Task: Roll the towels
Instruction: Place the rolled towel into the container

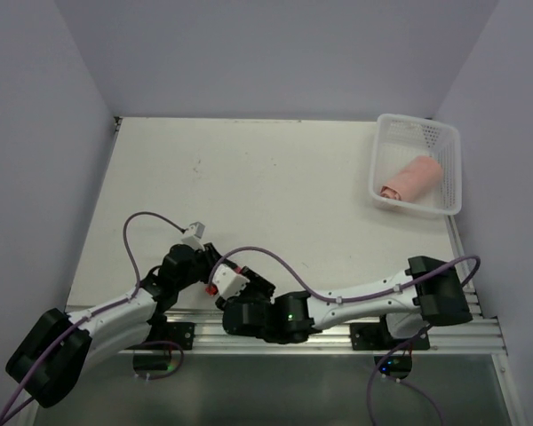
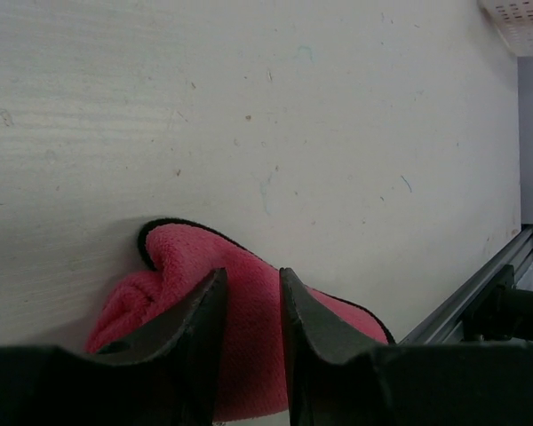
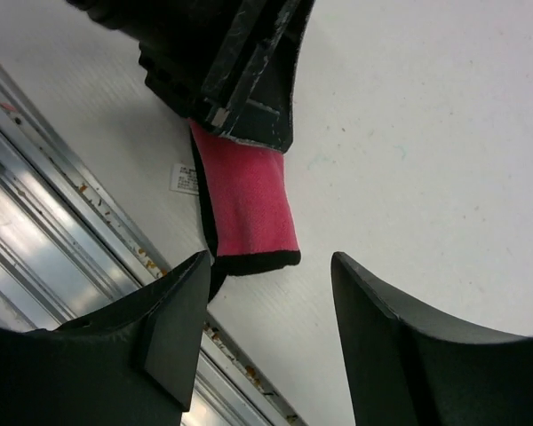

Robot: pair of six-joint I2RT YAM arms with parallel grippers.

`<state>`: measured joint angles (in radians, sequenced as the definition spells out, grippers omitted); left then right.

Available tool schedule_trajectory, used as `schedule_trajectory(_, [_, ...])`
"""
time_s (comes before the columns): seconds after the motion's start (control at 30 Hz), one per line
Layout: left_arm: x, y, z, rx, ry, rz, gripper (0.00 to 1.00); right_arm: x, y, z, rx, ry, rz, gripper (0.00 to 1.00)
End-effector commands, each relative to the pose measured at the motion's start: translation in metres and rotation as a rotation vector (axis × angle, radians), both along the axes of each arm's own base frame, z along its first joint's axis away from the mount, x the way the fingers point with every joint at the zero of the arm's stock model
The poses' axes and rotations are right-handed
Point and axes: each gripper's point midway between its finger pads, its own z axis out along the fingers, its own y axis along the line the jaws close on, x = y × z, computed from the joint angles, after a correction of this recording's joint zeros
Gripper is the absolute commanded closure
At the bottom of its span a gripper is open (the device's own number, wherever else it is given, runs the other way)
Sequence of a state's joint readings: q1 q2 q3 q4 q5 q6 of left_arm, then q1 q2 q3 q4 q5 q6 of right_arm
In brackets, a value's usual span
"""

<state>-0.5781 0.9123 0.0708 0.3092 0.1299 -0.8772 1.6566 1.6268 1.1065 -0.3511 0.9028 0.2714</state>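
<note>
Rolling looks 1 of 2 done: pink towel (image 1: 410,178) in basket (image 1: 448,142), my left gripper (image 2: 250,277) pinches the red cloth (image 3: 244,200), right gripper (image 3: 268,259) gapes empty.

In the right wrist view the left gripper (image 3: 240,133) hides the top of the red cloth (image 3: 249,209) at 12 o'clock. The words on the white tag (image 3: 185,177) are too small to read. In the left wrist view the cloth is cut off at 6 o'clock and the basket (image 2: 520,16) at 1 o'clock
</note>
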Motion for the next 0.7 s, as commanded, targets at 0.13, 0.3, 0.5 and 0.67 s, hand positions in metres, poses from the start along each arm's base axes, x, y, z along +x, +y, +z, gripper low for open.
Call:
schedule_trajectory(0.13, [-0.015, 0.02, -0.036, 0.079, 0.073, 0.04, 0.66, 0.021, 0.014, 0.001, 0.338, 0.402, 0.076, 0.37])
schedule_trajectory(0.3, [-0.014, 0.019, -0.034, 0.071, 0.068, 0.042, 0.66, 0.037, 0.02, -0.022, 0.354, 0.528, 0.12, 0.31])
schedule_trajectory(0.5, [-0.014, 0.018, -0.032, 0.06, 0.066, 0.036, 0.66, 0.037, 0.035, -0.046, 0.335, 0.604, 0.177, 0.27])
schedule_trajectory(0.67, [-0.021, 0.02, -0.039, 0.066, 0.082, 0.03, 0.66, 0.052, 0.031, -0.065, 0.281, 0.549, 0.121, 0.27])
